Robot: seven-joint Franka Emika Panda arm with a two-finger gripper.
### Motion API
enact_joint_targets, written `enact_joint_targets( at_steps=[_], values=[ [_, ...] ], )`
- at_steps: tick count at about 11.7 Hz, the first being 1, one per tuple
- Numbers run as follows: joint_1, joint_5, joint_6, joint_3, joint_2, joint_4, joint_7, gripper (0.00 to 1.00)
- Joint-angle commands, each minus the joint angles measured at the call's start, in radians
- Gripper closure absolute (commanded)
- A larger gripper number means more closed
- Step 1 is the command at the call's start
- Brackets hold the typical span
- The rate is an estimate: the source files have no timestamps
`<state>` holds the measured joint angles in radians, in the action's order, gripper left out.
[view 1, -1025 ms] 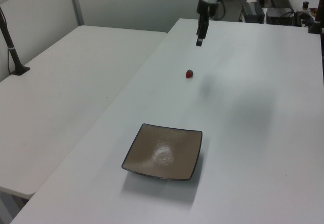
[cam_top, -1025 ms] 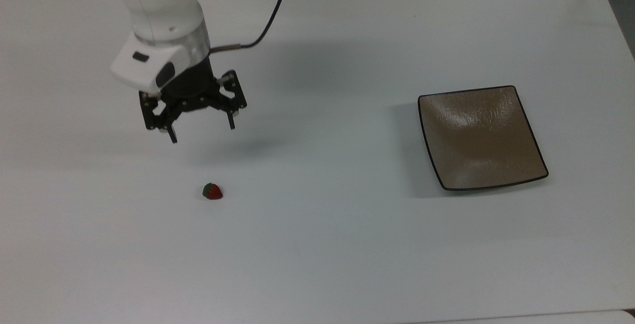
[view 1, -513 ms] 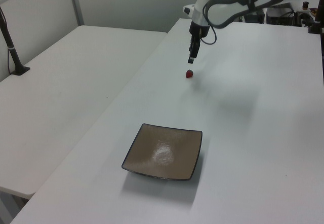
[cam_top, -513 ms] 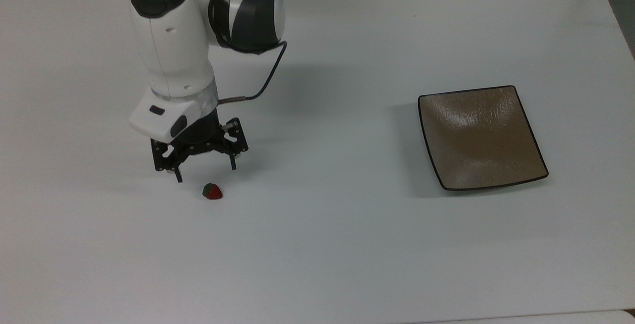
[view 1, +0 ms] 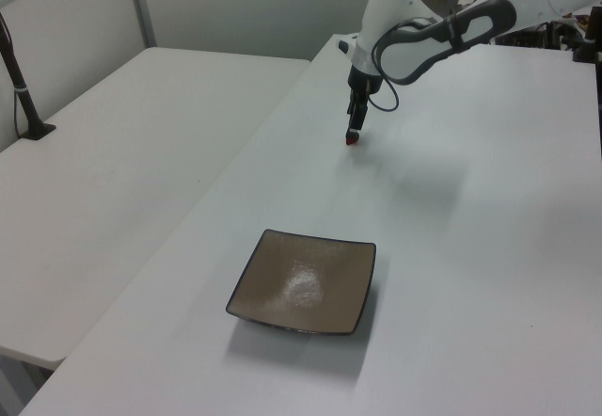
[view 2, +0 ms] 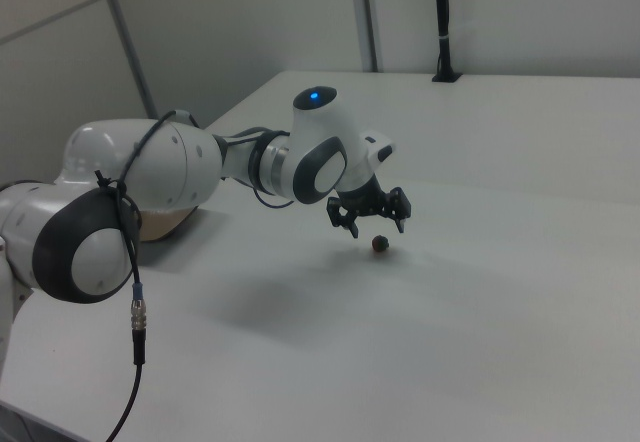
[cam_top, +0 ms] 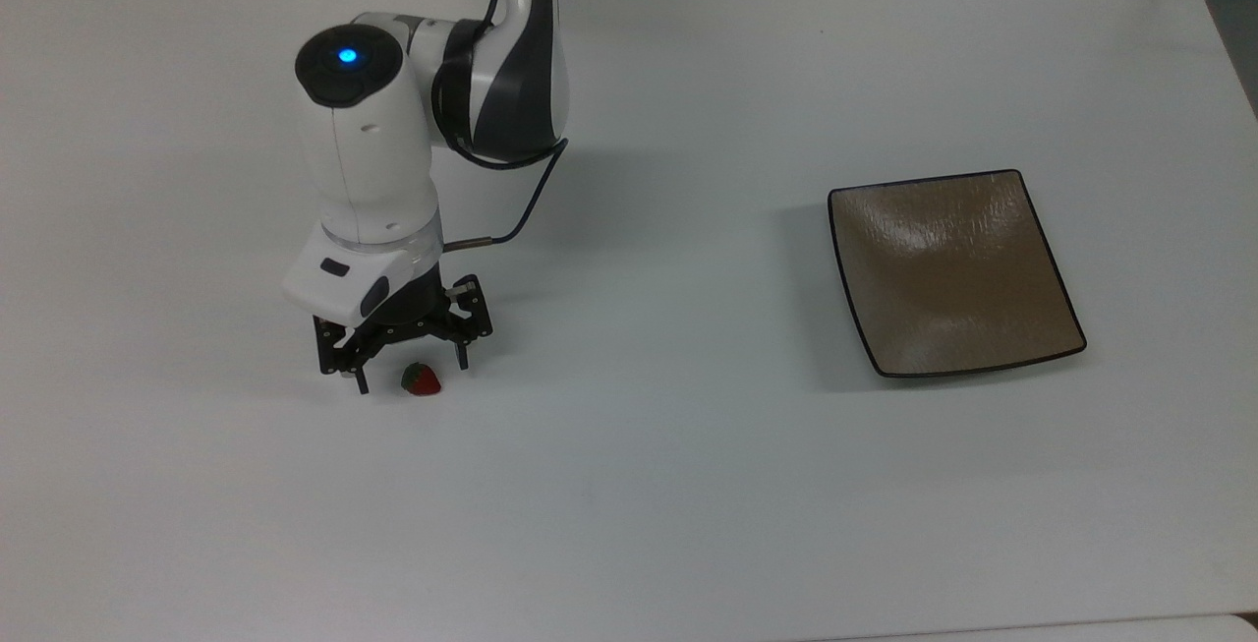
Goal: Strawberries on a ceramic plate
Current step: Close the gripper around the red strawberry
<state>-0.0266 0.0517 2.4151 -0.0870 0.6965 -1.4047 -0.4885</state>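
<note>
Now lower | gripper (cam_top: 412,378) spread wide, has descended to just above strawberry (cam_top: 422,379) | ceramic plate (cam_top: 953,273) unmoved

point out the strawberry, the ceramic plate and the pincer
strawberry (cam_top: 422,379), top view, its red body
ceramic plate (cam_top: 951,273), top view, centre of its tan surface
pincer (cam_top: 412,373), top view, midway between its open fingertips

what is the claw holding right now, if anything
Nothing. The claw is open, its fingers hanging just above the strawberry, which lies on the table, not gripped.
</note>
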Motion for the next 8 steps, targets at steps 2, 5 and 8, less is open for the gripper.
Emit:
enact_joint_targets(
  at_steps=[2, 5, 8],
  values=[
    [-0.001, -0.035, 0.065, 0.003, 0.009, -0.036, -0.022, 0.24],
    [-0.004, -0.065, 0.068, 0.003, 0.008, -0.043, -0.022, 0.69],
    [-0.004, -0.09, 0.067, 0.003, -0.002, -0.06, -0.028, 1.0]
  ],
)
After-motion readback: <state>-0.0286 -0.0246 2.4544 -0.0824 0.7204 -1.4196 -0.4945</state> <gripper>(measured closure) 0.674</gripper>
